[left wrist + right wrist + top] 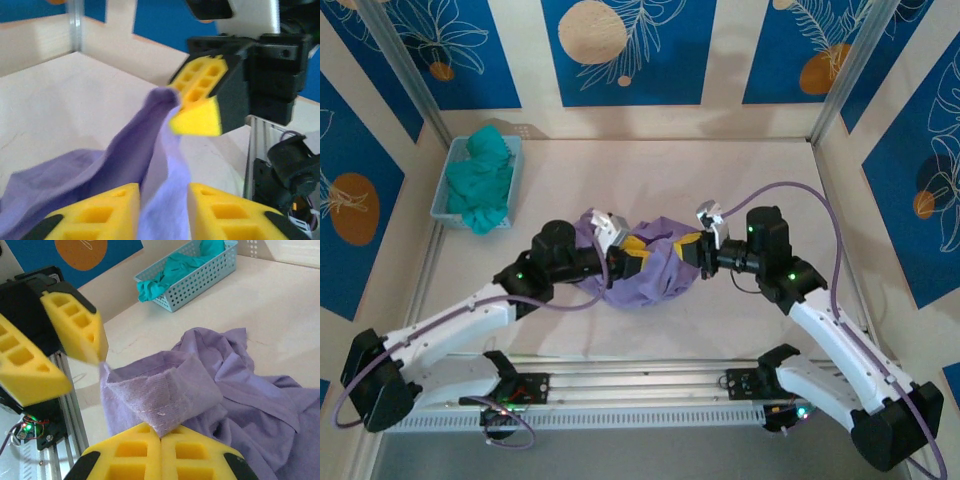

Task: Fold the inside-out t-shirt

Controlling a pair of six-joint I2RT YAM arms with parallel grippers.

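pinching a raised fold of the lavender inside-out t-shirt [240, 370] in the clenched right gripper [160, 440], facing the released left gripper [164, 210] with cloth draped between its parted jaws.

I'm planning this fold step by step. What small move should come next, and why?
Probably draw the left gripper back off the t-shirt. Its jaws stand apart with cloth loose between them, while the right gripper is shut on a fold of the same cloth, so the right one carries it.
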